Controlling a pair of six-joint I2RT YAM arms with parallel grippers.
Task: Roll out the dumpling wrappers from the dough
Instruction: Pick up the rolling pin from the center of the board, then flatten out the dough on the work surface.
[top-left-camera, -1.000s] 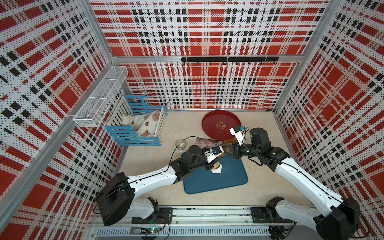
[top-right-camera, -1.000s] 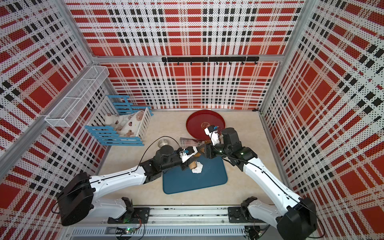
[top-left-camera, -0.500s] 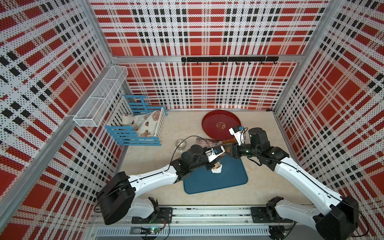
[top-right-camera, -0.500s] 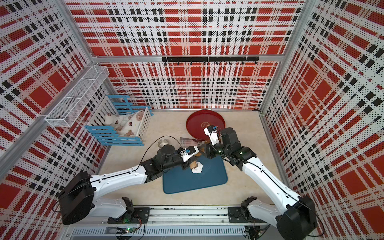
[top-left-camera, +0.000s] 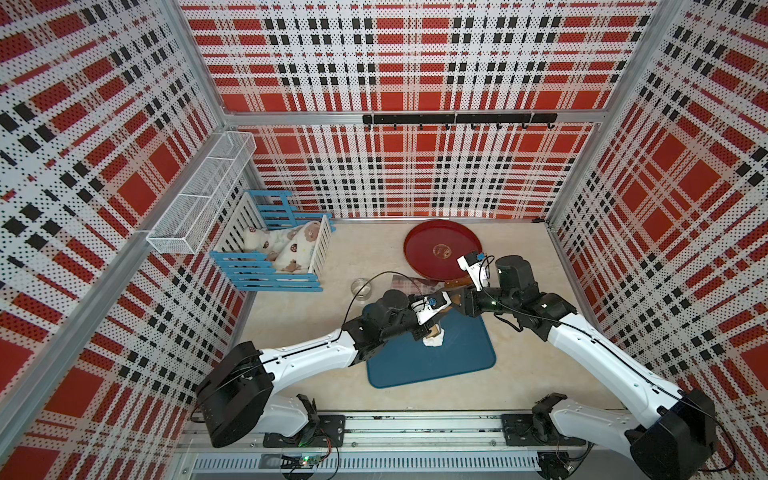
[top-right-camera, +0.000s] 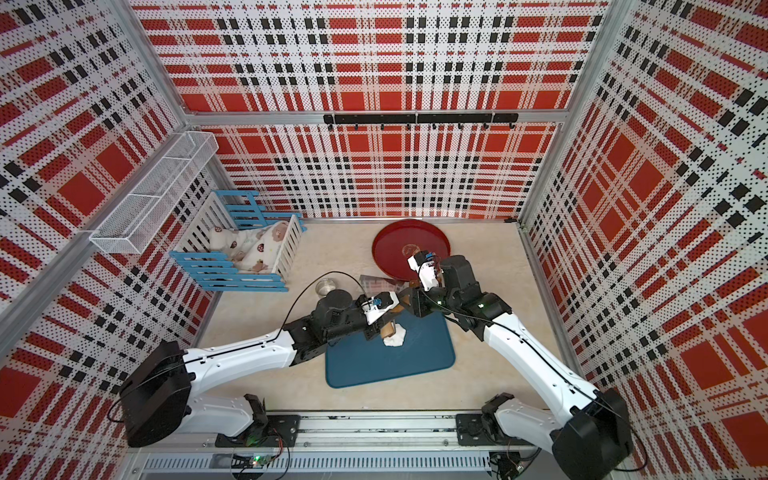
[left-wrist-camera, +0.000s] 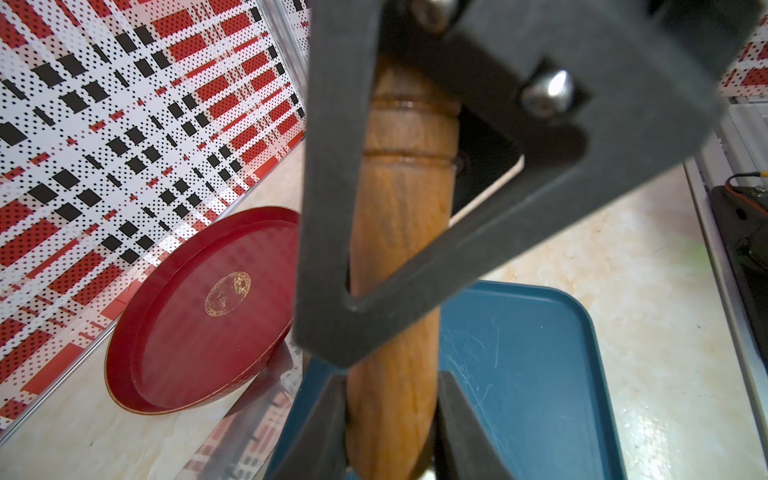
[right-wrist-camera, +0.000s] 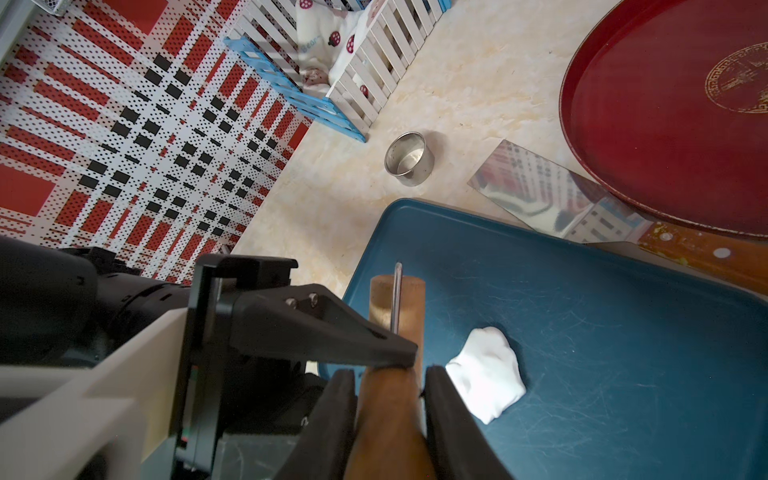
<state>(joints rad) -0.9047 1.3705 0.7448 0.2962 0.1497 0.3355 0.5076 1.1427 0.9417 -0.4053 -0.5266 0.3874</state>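
Note:
The dough (right-wrist-camera: 486, 374) is a lumpy white mass on the blue mat (right-wrist-camera: 582, 332), seen in both top views (top-left-camera: 433, 340) (top-right-camera: 395, 336). A wooden roller (left-wrist-camera: 399, 249) hangs over the mat, close beside the dough; I cannot tell if they touch. My left gripper (left-wrist-camera: 390, 386) is shut on one end of the roller (top-left-camera: 434, 330). My right gripper (right-wrist-camera: 390, 374) is shut on the other end (right-wrist-camera: 392, 415). The two grippers (top-left-camera: 428, 328) (top-left-camera: 457, 301) meet nose to nose above the mat's far edge. No dumpling wrappers are in view.
A small steel cup (right-wrist-camera: 409, 158) stands beyond the mat. A cleaver lies between the mat and the red tray (right-wrist-camera: 665, 124), with its blade (right-wrist-camera: 540, 195) and wooden handle (right-wrist-camera: 706, 253) showing. A blue and white crib (top-left-camera: 274, 257) stands at the back left, under a wire basket (top-left-camera: 199, 203).
My right gripper has closed onto the roller's end. Both arms have barely shifted, and the dough lies where it was.

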